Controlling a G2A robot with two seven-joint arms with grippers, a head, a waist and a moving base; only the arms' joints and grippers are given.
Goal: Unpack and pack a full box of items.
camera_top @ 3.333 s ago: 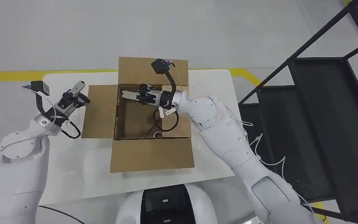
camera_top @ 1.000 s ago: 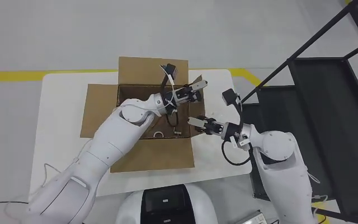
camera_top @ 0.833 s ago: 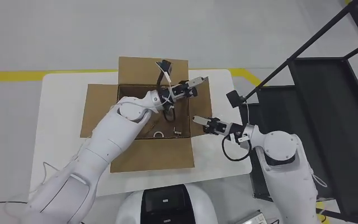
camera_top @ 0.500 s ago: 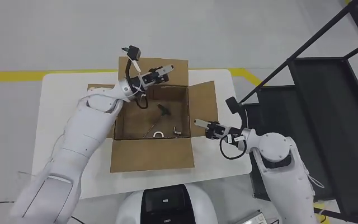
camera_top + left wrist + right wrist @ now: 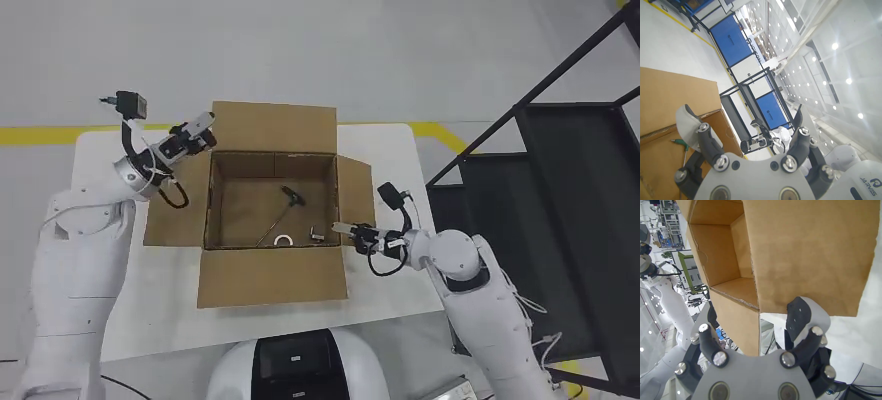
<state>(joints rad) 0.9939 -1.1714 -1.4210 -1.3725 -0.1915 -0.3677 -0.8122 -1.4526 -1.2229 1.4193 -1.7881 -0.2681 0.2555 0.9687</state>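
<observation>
Box (image 5: 270, 275) open on the tabletop (image 5: 120, 270), T-handle key (image 5: 280, 212) inside; left pincer (image 5: 203, 130) spread off its far corner, right pincer (image 5: 343, 230) spread at the right flap (image 5: 357, 195) (nothing held), where it could snag and skid the box.

Left wrist view: dark logo lettering on upper blue panel (image 5: 730, 40) and on lower blue panel (image 5: 770, 113). Dark lettering of the same sort on white pegboard panel (image 5: 750, 62) between them. Brand print, not transcribed.
</observation>
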